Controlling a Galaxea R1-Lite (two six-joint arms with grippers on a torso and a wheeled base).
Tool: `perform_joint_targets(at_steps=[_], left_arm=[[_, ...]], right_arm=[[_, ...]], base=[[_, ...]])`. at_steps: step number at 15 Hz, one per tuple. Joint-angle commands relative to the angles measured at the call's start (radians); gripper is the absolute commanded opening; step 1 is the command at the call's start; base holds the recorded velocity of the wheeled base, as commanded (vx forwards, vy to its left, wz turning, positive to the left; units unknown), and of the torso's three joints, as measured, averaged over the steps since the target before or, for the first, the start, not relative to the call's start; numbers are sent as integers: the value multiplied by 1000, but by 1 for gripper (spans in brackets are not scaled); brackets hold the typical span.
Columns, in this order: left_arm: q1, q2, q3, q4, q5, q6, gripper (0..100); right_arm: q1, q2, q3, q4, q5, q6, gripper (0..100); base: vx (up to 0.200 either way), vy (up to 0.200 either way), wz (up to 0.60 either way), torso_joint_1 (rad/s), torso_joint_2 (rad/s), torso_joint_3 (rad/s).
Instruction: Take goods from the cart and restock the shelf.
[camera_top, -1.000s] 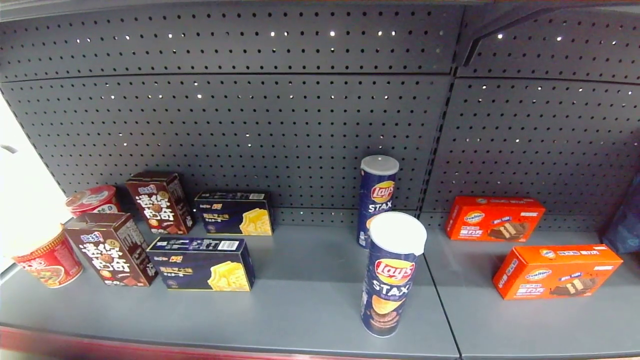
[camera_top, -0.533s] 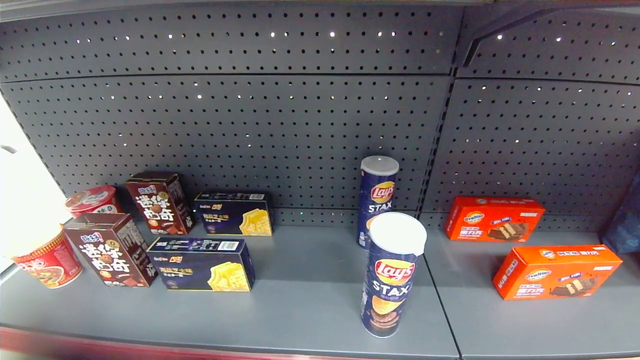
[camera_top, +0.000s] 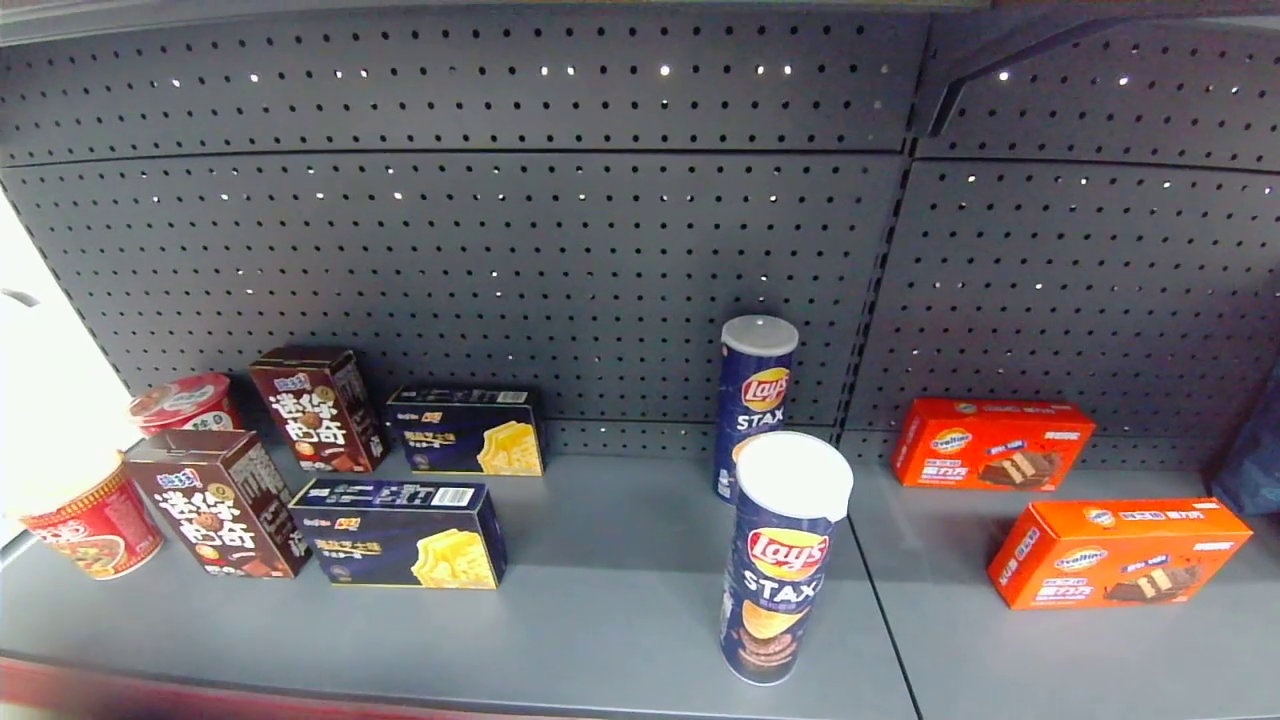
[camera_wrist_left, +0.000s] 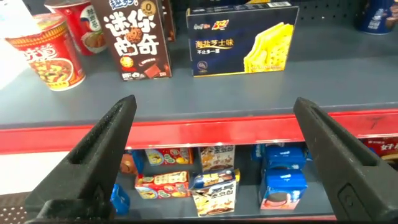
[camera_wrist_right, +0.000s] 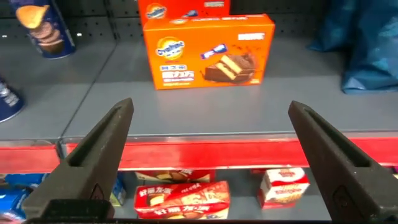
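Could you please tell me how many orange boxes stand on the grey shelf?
2: the rear orange box by the pegboard, the front orange box nearer the edge, slightly right. None seems hidden.

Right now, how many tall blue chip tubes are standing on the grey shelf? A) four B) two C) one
B, a tall blue cardboard chip tube stands at the front of the grey metal shelf, and a second blue chip tube stands behind it.

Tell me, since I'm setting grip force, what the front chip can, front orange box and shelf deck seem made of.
Front chip can: likely printed paperboard tube, glossy, with a white plastic-looking lid. Front orange box: thin printed cardboard, folded edges, slight sheen. Shelf deck: probably painted metal, matte grey.
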Motion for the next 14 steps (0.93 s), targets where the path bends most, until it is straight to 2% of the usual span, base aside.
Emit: perform_joint_targets(at_steps=[1, 3, 5, 11, 14], left_arm=[[0, 6, 0, 0, -1, 1, 100], [0, 6, 0, 0, 1, -4, 100], [0, 4, 0, 0, -1, 5, 100], [0, 6, 0, 0, -1, -12, 100], [0, 4, 0, 0, -19, -10, 100]], right_arm=[[0, 5, 0, -1, 25, 0, 100], [0, 5, 0, -1, 78, -1, 100], [0, 5, -1, 1, 86, -3, 100], [0, 5, -1, 1, 84, -1, 100], [0, 5, -1, 1, 84, 0, 100]], base=[[0, 0, 0, 0, 0, 0], [0, 0, 0, 0, 0, 0], [0, -100, 0, 1, 4, 1], [0, 0, 0, 0, 0, 0], [0, 0, 0, 0, 0, 0]])
